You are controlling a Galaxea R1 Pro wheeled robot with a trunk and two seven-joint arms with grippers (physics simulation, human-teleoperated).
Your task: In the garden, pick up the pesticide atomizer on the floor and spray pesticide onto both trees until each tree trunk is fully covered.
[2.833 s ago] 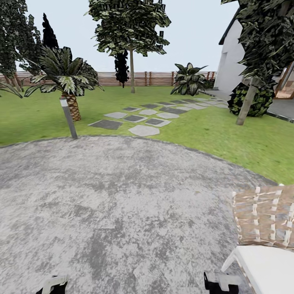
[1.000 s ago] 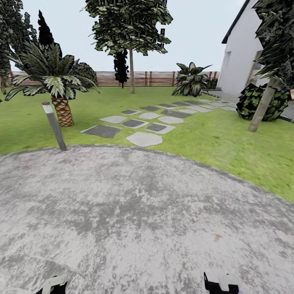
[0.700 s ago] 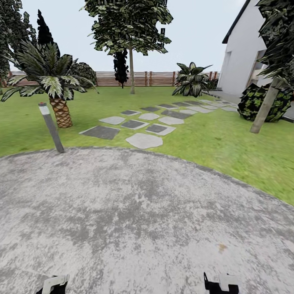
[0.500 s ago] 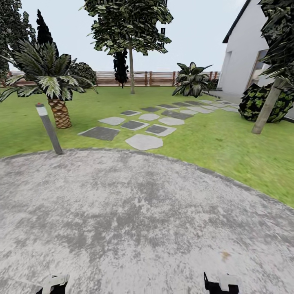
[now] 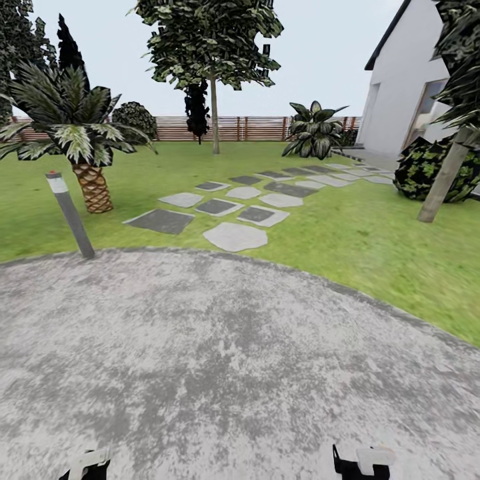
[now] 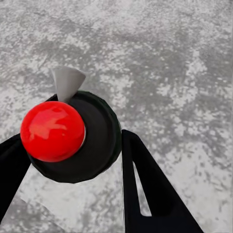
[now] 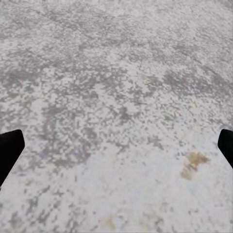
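Left pincer (image 6: 73, 160) gripping atomizer (image 6: 68, 136), trees (image 5: 213, 73) ahead

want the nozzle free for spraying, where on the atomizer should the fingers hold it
Grip the atomizer by its round dark body, one of the fingers on each side, coming from behind so the grey nozzle points away. The left gripper seems to flank it that way, with the red cap uncovered.

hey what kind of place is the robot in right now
A back garden beside a house, most likely. There is a green lawn crossed by grey stepping stones, a brown slatted wooden fence along the far edge, and a short palm. The robot stands on grey stone paving.
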